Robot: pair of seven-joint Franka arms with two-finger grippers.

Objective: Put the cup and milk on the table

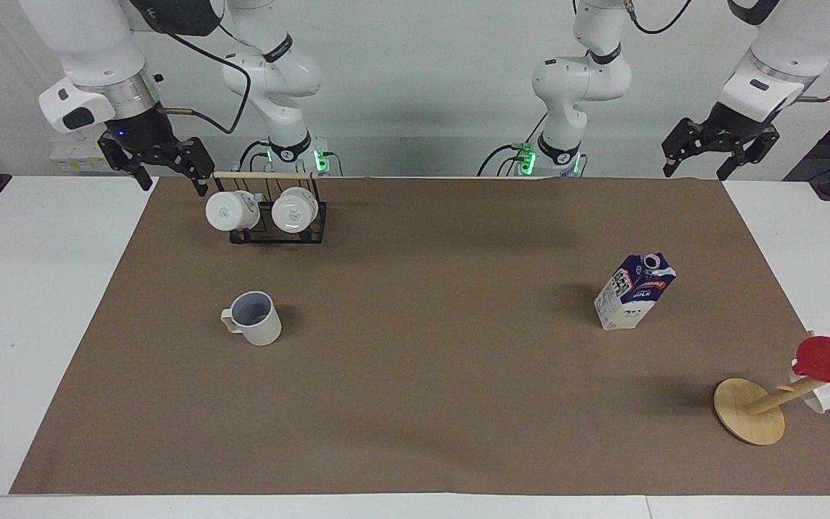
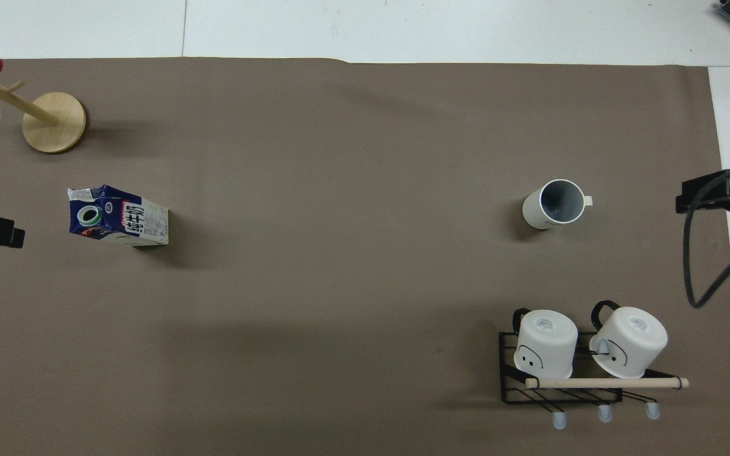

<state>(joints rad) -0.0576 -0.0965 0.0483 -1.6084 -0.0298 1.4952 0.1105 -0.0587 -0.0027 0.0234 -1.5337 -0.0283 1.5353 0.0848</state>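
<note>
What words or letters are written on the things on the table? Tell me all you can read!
"MILK": red label on the milk carton, just readable in the facing view.
Large dark characters on the carton's white side in the overhead view: I cannot read them for sure.
Small print on the carton: too small to read.
Round printed labels on the bases of the two white mugs on the rack: too small to read.
The cup: no writing.

A robotics lab: two white arms [image 1: 271, 79] bolted behind a paper-covered table [image 1: 26, 288].
</note>
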